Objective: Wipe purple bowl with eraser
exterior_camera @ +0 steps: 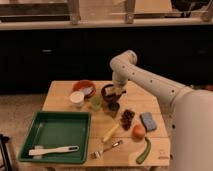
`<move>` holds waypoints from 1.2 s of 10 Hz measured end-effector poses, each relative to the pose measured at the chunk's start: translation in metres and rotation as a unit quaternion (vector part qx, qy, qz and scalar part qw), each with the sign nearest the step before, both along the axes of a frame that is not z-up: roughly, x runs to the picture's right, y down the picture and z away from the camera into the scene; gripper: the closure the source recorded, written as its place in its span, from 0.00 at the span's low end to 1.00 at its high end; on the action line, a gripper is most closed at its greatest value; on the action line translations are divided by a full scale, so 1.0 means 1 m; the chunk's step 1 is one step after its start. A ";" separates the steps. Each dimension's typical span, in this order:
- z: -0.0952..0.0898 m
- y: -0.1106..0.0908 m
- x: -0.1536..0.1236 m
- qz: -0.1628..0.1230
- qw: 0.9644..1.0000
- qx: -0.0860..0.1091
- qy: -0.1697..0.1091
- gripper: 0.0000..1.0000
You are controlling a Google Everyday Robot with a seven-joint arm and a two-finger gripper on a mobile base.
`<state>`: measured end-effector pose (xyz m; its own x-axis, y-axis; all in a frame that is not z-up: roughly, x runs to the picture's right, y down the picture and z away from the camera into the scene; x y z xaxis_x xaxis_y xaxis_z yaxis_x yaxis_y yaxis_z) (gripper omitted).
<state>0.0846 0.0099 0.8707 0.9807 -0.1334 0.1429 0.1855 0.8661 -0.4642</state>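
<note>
The dark purple bowl [108, 93] sits near the middle back of the wooden table [60, 95]. My gripper [117, 90] hangs from the white arm right at the bowl's right rim, reaching into it. A small pale block at the gripper tip looks like the eraser [119, 89], held against the bowl's inside. The orange-red bowl [83, 87] stands just left of the purple bowl.
A white cup [77, 99], a green cup [96, 102] and a small dark cup [114, 107] stand near the bowl. A green tray [52, 135] holds a white brush. A blue-grey pad [148, 120], orange fruit [138, 131], banana, fork and green vegetable lie at the right front.
</note>
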 end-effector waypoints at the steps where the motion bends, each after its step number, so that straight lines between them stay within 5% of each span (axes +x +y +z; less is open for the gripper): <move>1: 0.001 0.001 0.000 0.000 1.000 -0.001 0.000 1.00; 12: 0.009 0.014 0.008 0.058 0.998 0.009 -0.032 1.00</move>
<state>0.0925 0.0234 0.8795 0.9786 -0.0216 0.2045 0.1115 0.8914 -0.4393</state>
